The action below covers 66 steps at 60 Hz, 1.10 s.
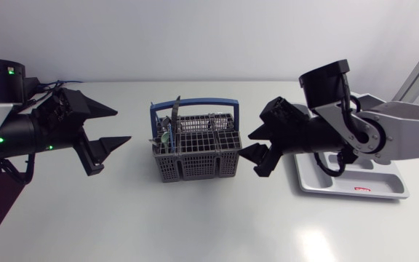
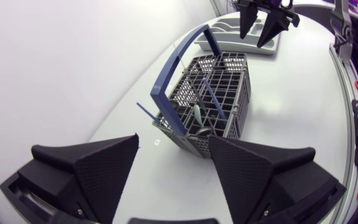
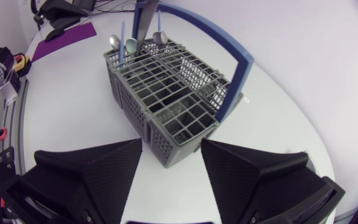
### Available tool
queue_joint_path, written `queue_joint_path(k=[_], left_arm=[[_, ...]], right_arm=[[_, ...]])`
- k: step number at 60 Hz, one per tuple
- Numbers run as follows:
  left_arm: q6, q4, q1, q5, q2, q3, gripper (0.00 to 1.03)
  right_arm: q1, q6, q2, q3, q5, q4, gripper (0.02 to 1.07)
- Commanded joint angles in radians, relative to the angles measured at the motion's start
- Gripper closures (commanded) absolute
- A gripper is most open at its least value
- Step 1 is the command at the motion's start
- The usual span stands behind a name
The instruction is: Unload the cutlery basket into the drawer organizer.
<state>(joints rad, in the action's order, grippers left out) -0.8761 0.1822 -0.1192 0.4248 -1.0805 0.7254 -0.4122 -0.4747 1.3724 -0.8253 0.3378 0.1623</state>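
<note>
The cutlery basket (image 1: 195, 149) stands upright on the tabletop (image 1: 195, 225) between the two claws, with its blue handle (image 1: 195, 104) raised. The left claw (image 1: 121, 125) hangs near the end of the basket that holds the cutlery (image 1: 167, 132). It is clear of the basket, its fingers spread wide and holding nothing. The right claw (image 1: 247, 144) sits just beside the opposite end and is likewise wide open and empty. The drawer organizer (image 1: 318, 185) lies flat on the tabletop on the far side of the right claw from the basket, partly covered by the right arm (image 1: 384, 135). The head view alone shows both arms, the basket and the organizer in one line across the tabletop. The left wrist view shows the basket directly ahead of the left claw's open fingers, with the right claw and the organizer beyond it. It also shows one spoon leaning in the near compartment among blue-handled pieces. The right wrist view shows the basket's near corner between that claw's fingertips, although contact cannot be confirmed. It also shows empty grid compartments at the near end. Spoon bowls (image 3: 132, 45), a thin blue-handled piece (image 3: 122, 37) and a broad dark piece (image 3: 145, 25) stand upright at the far end.
</note>
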Motion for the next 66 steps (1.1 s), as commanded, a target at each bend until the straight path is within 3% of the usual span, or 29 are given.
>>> queue_joint_path(k=[1, 16, 29, 38, 46, 53, 66], left_arm=[[-0.133, 0.008, -0.043, -0.029, 0.016, -0.02, 0.11], [-0.434, 0.092, -0.183, -0.189, -0.032, 0.005, 0.11], [-0.595, 0.142, -0.203, -0.258, -0.101, 0.063, 0.11], [-0.63, 0.163, -0.211, -0.274, -0.165, 0.143, 0.13], [-0.659, 0.174, -0.217, -0.274, -0.217, 0.193, 0.24], [-0.692, 0.18, -0.223, -0.274, -0.249, 0.218, 0.44], [-0.745, 0.175, -0.229, -0.274, -0.285, 0.224, 0.68]], right_arm=[[-0.04, -0.025, -0.029, 0.045, -0.022, 0.017, 0.2], [-0.177, -0.019, -0.056, 0.045, -0.088, 0.045, 0.2], [-0.327, -0.025, -0.039, 0.022, -0.217, 0.04, 0.2], [-0.387, -0.021, 0.01, -0.014, -0.256, 0.013, 0.2], [-0.421, -0.018, 0.073, -0.048, -0.28, -0.02, 0.2], [-0.441, -0.016, 0.123, -0.071, -0.284, -0.03, 0.2], [-0.448, -0.018, 0.154, -0.077, -0.29, -0.046, 0.2]])
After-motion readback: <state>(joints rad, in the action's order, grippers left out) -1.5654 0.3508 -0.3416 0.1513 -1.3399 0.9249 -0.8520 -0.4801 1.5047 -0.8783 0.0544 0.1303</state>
